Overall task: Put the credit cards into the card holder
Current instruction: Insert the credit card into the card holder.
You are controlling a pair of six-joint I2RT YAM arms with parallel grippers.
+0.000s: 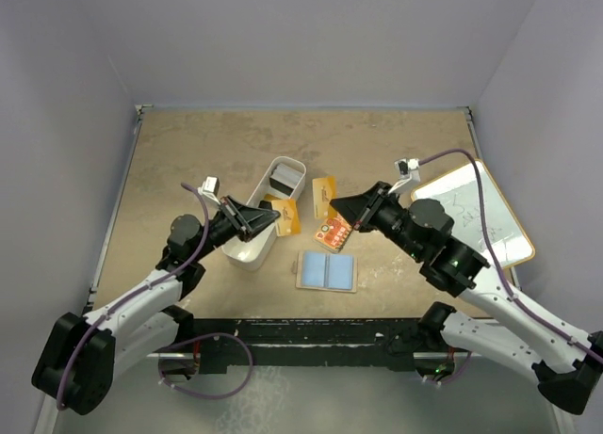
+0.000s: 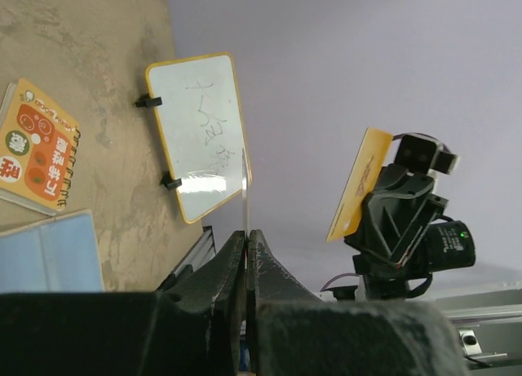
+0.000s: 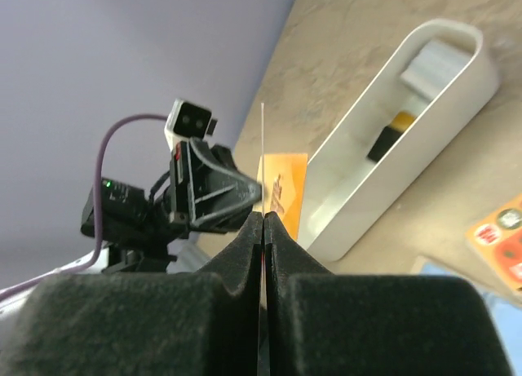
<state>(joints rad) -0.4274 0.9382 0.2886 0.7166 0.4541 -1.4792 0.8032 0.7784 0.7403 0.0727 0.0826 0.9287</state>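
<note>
**Holding a card in each gripper**

Pinches an orange card (image 1: 287, 217) in the closed jaws of the left gripper (image 1: 271, 217), a second card (image 1: 324, 188) likewise in the right gripper (image 1: 335, 208); reaches inward, tips facing, clear of the table (image 1: 188, 152). Calls, likely, for lowering one card edge-first into the holder (image 1: 327, 271), lying open at 6 o'clock of both.

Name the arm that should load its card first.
Probably right: the right gripper, shut on an orange card, sits nearer the card holder; the left gripper, also holding one, is beside the white bin.
</note>
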